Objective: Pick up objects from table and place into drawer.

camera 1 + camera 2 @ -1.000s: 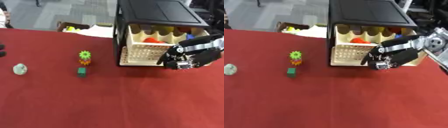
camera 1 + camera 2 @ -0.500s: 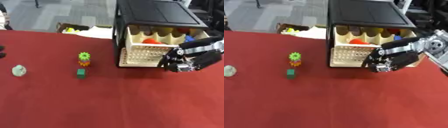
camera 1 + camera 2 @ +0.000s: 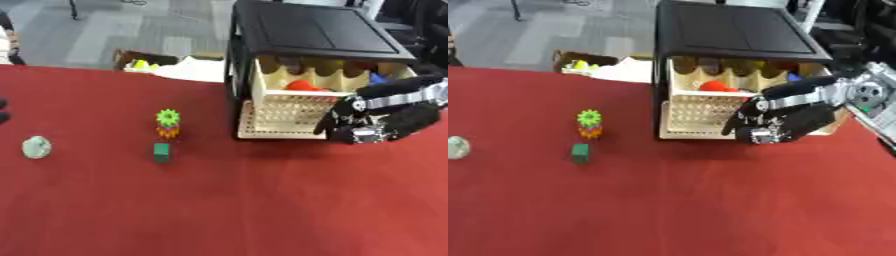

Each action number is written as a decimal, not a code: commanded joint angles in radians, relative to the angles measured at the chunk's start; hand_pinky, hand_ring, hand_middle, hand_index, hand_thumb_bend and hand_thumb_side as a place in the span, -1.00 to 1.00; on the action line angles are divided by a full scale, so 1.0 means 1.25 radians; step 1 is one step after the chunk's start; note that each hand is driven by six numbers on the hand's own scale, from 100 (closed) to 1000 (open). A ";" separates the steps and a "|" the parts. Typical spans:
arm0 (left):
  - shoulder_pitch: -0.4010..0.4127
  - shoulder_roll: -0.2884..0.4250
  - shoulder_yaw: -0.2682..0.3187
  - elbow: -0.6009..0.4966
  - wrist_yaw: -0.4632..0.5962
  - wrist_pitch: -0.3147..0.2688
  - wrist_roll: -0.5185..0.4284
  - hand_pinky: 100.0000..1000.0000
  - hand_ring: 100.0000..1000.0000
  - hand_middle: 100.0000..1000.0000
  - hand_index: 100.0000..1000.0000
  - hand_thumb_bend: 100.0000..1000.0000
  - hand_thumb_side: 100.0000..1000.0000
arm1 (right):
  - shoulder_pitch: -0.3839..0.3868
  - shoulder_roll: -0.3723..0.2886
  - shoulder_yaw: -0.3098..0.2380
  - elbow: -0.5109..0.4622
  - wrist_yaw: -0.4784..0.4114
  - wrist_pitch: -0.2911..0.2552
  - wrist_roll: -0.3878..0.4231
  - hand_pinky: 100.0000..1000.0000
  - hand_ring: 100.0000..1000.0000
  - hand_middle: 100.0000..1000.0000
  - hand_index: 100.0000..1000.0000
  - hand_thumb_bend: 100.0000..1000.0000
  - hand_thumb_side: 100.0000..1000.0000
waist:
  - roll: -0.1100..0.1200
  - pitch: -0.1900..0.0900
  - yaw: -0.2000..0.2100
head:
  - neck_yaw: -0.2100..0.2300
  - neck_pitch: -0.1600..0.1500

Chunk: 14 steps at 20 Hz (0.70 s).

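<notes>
My right hand (image 3: 785, 120) is mostly black, with shiny silver bits near the fingers and a round silver wrist.

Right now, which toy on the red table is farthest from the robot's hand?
The pale round one, alone near the left edge. The green block and green gear sit closer to the right hand at the drawer.
</notes>
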<state>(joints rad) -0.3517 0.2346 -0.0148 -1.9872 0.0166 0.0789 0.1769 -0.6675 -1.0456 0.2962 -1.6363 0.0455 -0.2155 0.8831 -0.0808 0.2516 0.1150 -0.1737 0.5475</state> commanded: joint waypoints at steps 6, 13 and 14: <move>-0.011 0.001 0.005 -0.010 -0.001 -0.001 -0.005 0.38 0.35 0.19 0.55 -1.00 1.00 | -0.017 -0.008 -0.020 0.039 0.020 -0.005 -0.014 -0.28 0.17 0.30 0.77 -1.00 1.00 | 0.001 -0.007 0.003 | -0.003 -0.017; -0.010 0.000 0.004 -0.010 -0.001 0.000 -0.010 0.38 0.35 0.19 0.55 -1.00 1.00 | -0.036 0.003 -0.014 0.041 0.003 0.001 -0.007 -0.29 0.16 0.28 0.78 -1.00 1.00 | -0.001 -0.008 0.005 | -0.003 -0.019; -0.010 0.000 0.004 -0.010 -0.001 0.000 -0.010 0.38 0.35 0.20 0.55 -1.00 1.00 | -0.040 0.005 -0.012 0.041 0.000 0.003 -0.005 -0.29 0.16 0.28 0.78 -1.00 1.00 | -0.001 -0.008 0.006 | -0.003 -0.019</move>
<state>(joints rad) -0.3517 0.2321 -0.0148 -1.9872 0.0161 0.0796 0.1681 -0.7007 -1.0215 0.2901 -1.5880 0.0542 -0.2153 0.8760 -0.0835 0.2549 0.1225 -0.1769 0.5351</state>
